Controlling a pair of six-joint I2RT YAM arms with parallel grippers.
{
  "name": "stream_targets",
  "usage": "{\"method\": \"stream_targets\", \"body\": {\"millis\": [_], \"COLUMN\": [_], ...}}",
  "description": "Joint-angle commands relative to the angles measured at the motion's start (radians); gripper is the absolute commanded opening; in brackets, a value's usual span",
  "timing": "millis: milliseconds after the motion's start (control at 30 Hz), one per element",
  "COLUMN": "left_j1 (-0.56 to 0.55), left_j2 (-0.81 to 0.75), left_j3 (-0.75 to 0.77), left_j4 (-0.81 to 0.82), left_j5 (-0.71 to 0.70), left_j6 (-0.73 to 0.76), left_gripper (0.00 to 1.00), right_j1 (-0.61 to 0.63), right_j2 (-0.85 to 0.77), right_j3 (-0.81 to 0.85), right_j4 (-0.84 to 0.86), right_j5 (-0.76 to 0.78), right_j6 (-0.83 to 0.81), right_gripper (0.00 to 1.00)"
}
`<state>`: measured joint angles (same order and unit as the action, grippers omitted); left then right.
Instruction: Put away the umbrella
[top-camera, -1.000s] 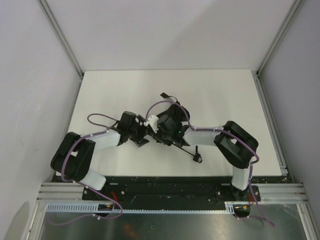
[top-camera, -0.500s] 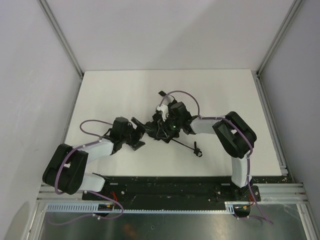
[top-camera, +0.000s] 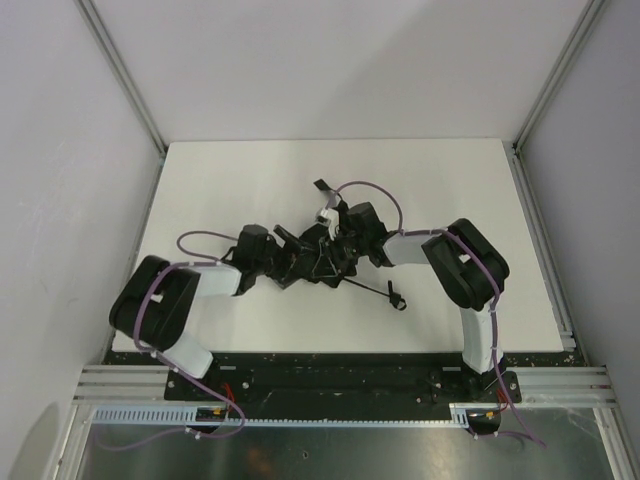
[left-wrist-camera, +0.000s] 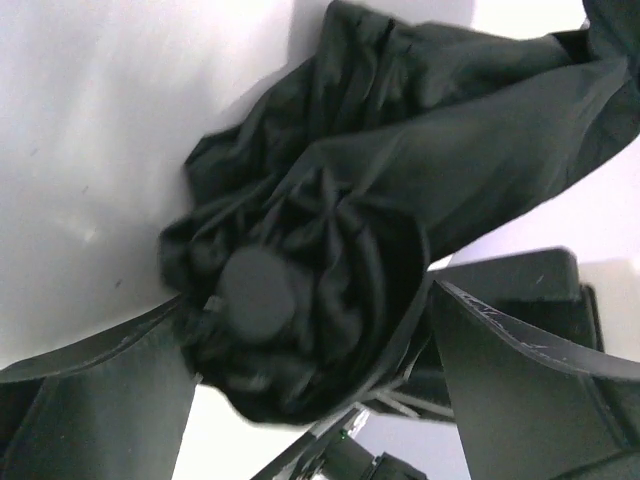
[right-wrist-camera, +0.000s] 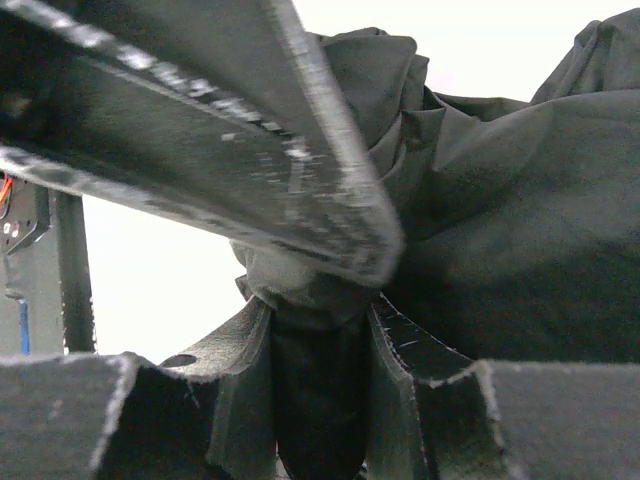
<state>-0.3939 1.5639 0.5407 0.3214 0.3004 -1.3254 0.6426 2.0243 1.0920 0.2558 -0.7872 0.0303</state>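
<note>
Two arms meet at the middle of the flat white table (top-camera: 250, 170), a little nearer the near edge than the far one, and between them lies the black compact folding umbrella with its matte fabric canopy (left-wrist-camera: 400, 150). The left gripper (left-wrist-camera: 310, 305) comes in from the left side with its jaws spread wide around the crumpled crown, where the small round black top cap (left-wrist-camera: 255, 295) pokes out of the folds; fabric touches both fingers, but nothing shows them squeezing it, so I read this gripper as set around the bundle and not clamped. The right gripper (right-wrist-camera: 320, 310) reaches in from the right side, and its two fingers stand close together with a fold of dark cloth pinched between them, so it has a hold on the canopy. In the overhead view the thin metal shaft (top-camera: 368, 288) runs out of the bundle toward the near right corner and ends in the small black handle (top-camera: 396, 299), which lies on the table apart from both grippers. As a judgement, the work is partway: the canopy is collapsed and gathered, yet it is loose and rumpled, not rolled tight. The shaft looks extended, and I cannot see a strap fastened round the cloth. Gathering the panels, shortening the shaft and securing the bundle appear to remain.
</note>
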Motion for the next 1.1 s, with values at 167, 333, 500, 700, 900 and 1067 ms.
{"method": "stream_targets", "body": {"millis": [167,333,500,700,900,1067], "left_j1": [-0.018,-0.022,-0.023,-0.024,-0.024,-0.023], "left_j2": [0.161,0.161,0.133,0.123,0.105,0.101], "left_j3": [0.048,0.038,0.018,0.02,0.069,0.073], "left_j4": [-0.015,-0.015,-0.016,-0.075,-0.24,-0.283], "left_j5": [-0.11,-0.129,-0.128,-0.076,-0.054,-0.003], "left_j6": [0.005,0.013,0.023,-0.006,-0.012,-0.046], "left_gripper": [0.68,0.4,0.13,0.0,0.0,0.0], "right_j1": [0.013,0.019,0.028,0.068,0.252,0.382], "right_j2": [0.053,0.033,-0.035,-0.215,-0.364,-0.331], "right_j3": [-0.069,-0.069,-0.069,-0.067,-0.068,-0.067], "right_j4": [-0.208,-0.205,-0.237,-0.354,-0.407,-0.342], "right_j5": [-0.07,-0.1,0.027,0.402,0.809,1.082], "right_j6": [0.029,0.021,0.052,0.042,-0.12,-0.232], "right_gripper": [0.0,0.0,0.11,0.59,0.84,0.85]}}
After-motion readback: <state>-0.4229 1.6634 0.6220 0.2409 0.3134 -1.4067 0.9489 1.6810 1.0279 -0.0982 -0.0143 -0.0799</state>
